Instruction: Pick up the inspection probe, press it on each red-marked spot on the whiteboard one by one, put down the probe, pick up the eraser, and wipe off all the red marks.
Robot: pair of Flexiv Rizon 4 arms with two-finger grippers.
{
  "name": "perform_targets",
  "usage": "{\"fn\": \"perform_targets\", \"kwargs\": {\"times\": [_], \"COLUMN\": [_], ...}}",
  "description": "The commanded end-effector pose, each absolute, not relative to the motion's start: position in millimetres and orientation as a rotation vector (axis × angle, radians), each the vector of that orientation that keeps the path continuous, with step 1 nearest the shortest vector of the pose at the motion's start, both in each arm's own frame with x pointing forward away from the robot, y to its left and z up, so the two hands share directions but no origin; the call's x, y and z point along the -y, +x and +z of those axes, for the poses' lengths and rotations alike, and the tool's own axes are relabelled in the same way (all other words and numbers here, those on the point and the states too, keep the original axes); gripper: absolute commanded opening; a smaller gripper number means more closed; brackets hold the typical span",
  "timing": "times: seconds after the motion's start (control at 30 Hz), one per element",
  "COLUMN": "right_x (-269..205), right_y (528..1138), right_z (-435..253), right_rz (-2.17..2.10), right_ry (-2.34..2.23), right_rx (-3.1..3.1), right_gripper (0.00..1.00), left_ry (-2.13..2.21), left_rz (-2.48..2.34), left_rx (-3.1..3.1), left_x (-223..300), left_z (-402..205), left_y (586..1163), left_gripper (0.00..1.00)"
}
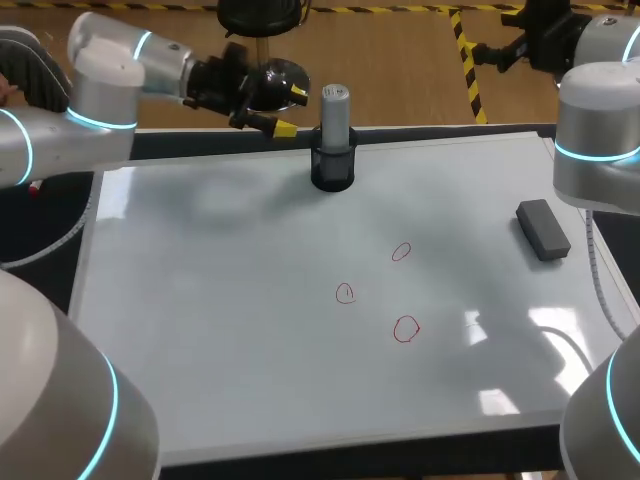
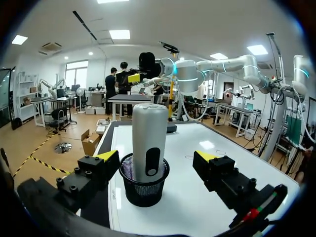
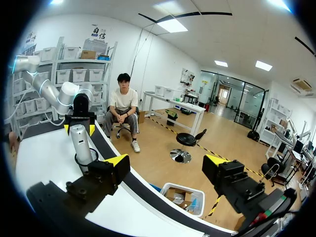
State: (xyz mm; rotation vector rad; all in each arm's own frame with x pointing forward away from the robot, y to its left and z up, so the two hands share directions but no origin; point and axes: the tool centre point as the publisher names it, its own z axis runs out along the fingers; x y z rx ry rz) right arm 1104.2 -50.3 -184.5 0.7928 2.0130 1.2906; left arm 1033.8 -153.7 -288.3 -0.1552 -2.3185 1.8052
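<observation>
Standing upright in its mesh cup [image 1: 333, 172] at the whiteboard's [image 1: 200, 330] 12 o'clock edge, the probe [image 1: 335, 112] offers its shaft for a side grab. Left gripper [image 1: 291, 110] sits at its 9 o'clock, fingers spread, not touching. Right gripper [image 3: 168, 165] spread, empty, off the board; eraser [image 1: 543, 230] at 3 o'clock, red marks [image 1: 345, 292] near centre.

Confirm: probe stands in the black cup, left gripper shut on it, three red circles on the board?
Not shut: the left wrist view shows the left gripper open, fingers clear of the probe. Probe stands in the black cup, three red circles on the board, as stated.
</observation>
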Motion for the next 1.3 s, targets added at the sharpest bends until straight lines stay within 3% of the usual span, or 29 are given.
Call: {"fn": "perform_targets", "kwargs": {"times": [0.03, 1.3], "right_x": [50.3, 50.3], "right_y": [1104.2, 1104.2], "right_z": [-184.5, -184.5], "right_rz": [1.291, 1.291], "right_ry": [0.793, 0.793], "right_rx": [-2.013, -2.013], "right_gripper": [1.0, 1.0], "left_ry": [-0.189, -0.361], "left_rz": [1.783, 1.715], "left_rx": [2.287, 2.235], "left_x": [164.4, 216.2], "left_z": [-295.2, -315.8], "left_y": [1040.7, 1035.0], "left_gripper": [1.0, 1.0]}}
